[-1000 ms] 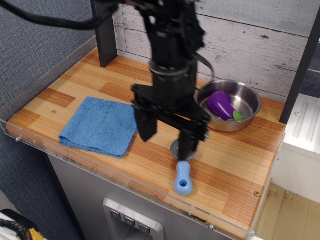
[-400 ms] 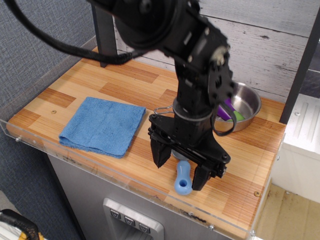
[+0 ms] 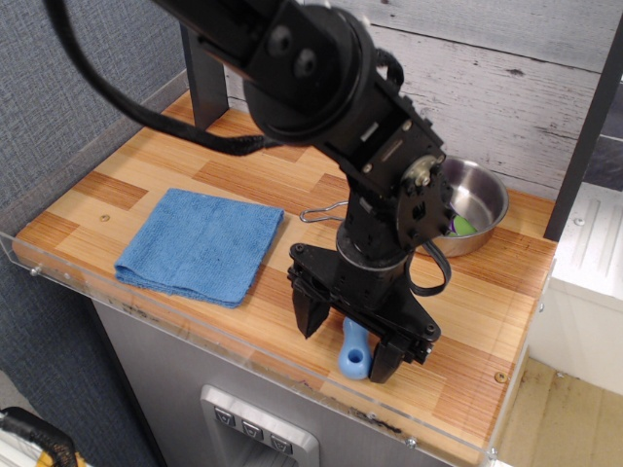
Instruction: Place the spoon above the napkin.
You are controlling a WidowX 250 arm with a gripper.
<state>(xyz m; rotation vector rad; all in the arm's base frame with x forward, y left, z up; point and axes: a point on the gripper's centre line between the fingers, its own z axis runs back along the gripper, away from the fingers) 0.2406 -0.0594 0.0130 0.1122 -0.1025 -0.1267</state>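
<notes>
Bench: wood-plank top with a clear plastic edge, whitewashed board wall behind.
Fingers: my gripper is low at the front edge, fingers spread wide, one either side of the spoon handle, gripping nothing.
Spoon: blue handle lies on the bench between my fingers; bowl hidden.
Napkin: blue cloth lies flat, well left of the spoon.
Pan: steel pan sits behind my arm.

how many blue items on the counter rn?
2. The napkin lies flat at the counter's left. The spoon shows only its blue handle near the front edge, between the open end effector fingers. The arm may hide others.
</notes>
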